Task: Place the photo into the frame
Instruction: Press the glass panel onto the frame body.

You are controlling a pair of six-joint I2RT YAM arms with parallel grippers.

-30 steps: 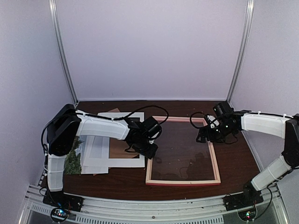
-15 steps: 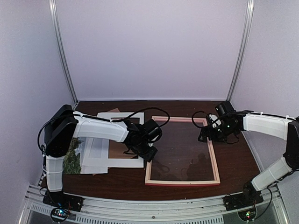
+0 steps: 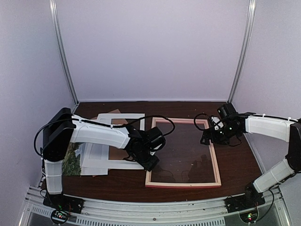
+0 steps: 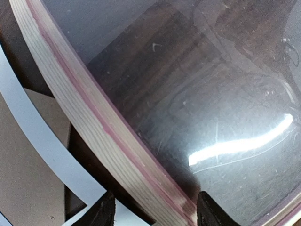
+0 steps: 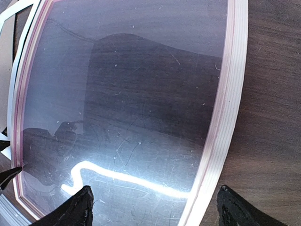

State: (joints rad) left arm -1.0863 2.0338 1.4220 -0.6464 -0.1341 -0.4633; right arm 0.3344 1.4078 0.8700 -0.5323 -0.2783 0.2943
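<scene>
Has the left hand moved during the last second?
Yes. The left hand slid along the left rail of the frame, nearer the front of the table.

**You're looking into a lab robot cell**

Take the frame [image 3: 183,184] as your marker. It lies on a dark wood-grain table [image 3: 235,160] boxed in by plain pale walls [image 3: 150,47] behind it and on both sides, like a booth rather than a lived-in room. A left aluminium upright [image 3: 63,52] stands in the back corner far to the frame's left, and a right aluminium upright [image 3: 243,52] far to its right. On the near side of the frame, a slotted metal rail [image 3: 155,207] runs along the table edge. The left arm [image 3: 99,134] and the right arm [image 3: 265,126], both white and black, are based there, one on either side of the frame. A black cable [image 3: 160,118] loops in the open beside the frame, and small lit circuit boards [image 3: 59,215] sit at the rail.
</scene>
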